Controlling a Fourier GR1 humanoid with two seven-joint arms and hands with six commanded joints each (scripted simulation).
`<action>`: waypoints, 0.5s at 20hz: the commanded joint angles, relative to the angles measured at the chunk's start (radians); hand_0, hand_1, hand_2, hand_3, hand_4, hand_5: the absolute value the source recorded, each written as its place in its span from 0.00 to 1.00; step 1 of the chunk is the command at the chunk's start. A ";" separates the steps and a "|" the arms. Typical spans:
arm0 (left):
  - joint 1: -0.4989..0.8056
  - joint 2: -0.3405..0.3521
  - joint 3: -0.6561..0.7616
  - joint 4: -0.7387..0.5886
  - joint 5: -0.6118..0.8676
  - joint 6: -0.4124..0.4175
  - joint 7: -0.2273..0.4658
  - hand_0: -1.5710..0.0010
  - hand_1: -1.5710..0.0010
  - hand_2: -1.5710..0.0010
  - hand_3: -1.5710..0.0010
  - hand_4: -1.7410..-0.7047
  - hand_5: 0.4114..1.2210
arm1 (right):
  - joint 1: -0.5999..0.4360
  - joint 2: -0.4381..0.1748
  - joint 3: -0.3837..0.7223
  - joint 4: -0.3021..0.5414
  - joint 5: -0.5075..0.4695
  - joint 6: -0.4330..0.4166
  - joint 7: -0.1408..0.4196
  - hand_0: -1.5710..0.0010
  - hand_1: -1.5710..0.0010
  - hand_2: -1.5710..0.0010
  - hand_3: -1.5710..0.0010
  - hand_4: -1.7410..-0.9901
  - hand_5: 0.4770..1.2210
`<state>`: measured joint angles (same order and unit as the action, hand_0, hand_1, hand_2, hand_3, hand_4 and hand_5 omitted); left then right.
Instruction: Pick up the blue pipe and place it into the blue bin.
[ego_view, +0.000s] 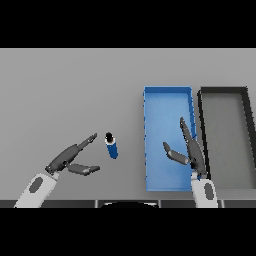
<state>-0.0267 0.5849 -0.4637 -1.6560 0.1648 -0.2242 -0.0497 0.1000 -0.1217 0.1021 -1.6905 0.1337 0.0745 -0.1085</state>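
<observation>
Grey table (65, 90) spread wide under the head view. Blue pipe (112, 146) lying on the bare tabletop, a little left of centre, dark open end pointing away, body tilted slightly toward the lower right. Resting free, touched by nothing. Left hand (70, 157) low on the left, fingers stretched straight out toward the pipe, thumb held apart underneath, holding nothing; fingertips near the pipe's far end but short of it, a sliver of table visible between. White forearm running down to the lower left corner. Blue bin (168, 95) to the right of the pipe, long and rectangular, lying lengthwise away from the robot, nothing visible inside it. Right hand (192, 152) hovering over the bin's near right part, fingers straight and pointing up the picture, thumb splayed out to the left, grasping nothing either. Black bin (223, 90) just beside the blue one on the right, same long shape, grey floor showing inside. Pipe well outside both bins
</observation>
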 joint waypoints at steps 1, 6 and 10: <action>-0.007 -0.021 -0.015 0.011 -0.006 -0.002 -0.004 1.00 1.00 1.00 1.00 0.61 0.04 | 0.001 -0.006 -0.005 0.002 -0.005 0.007 -0.002 1.00 1.00 1.00 1.00 0.64 0.19; -0.067 -0.125 -0.066 0.090 -0.054 0.008 0.021 1.00 1.00 1.00 1.00 0.60 0.04 | 0.004 0.010 0.003 -0.016 0.000 -0.005 0.019 1.00 1.00 1.00 1.00 0.62 0.19; -0.128 -0.206 -0.076 0.179 -0.037 -0.017 0.025 1.00 1.00 1.00 1.00 0.60 0.04 | 0.022 0.010 0.001 -0.026 -0.005 -0.003 0.015 1.00 1.00 1.00 1.00 0.62 0.17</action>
<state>-0.1548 0.3782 -0.5403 -1.4775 0.1276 -0.2406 -0.0226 0.1225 -0.1123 0.1026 -1.7164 0.1284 0.0712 -0.0942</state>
